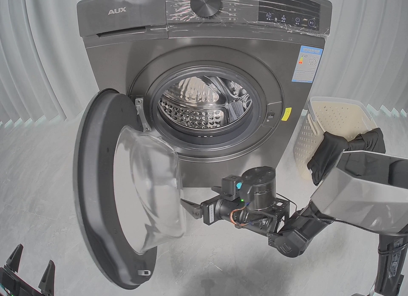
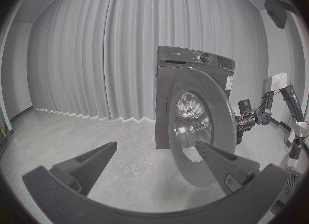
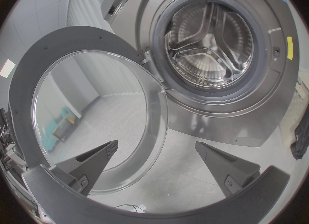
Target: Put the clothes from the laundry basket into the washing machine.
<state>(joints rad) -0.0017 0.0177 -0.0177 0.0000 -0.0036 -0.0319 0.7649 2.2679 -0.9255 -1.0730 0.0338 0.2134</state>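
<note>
Black garment (image 1: 335, 152) draped over laundry basket (image 1: 304, 139) rim, right of washing machine (image 1: 204, 54) | drum (image 1: 204, 101) empty, door (image 1: 97, 182) wide open | right gripper (image 1: 190, 207) spread, empty, beside door glass | left gripper (image 1: 34, 255) spread, empty | risk: cloth likely snagging on basket rim, tipping basket, if lifted by one corner

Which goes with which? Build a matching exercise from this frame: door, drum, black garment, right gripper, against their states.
Things:
1 door
2 drum
3 black garment
4 right gripper

States:
A draped over the basket rim
B fingers apart, holding nothing, low in front of the washing machine
C swung open to the left
D bare metal, no clothes inside

Pairs: 1-C; 2-D; 3-A; 4-B
</note>
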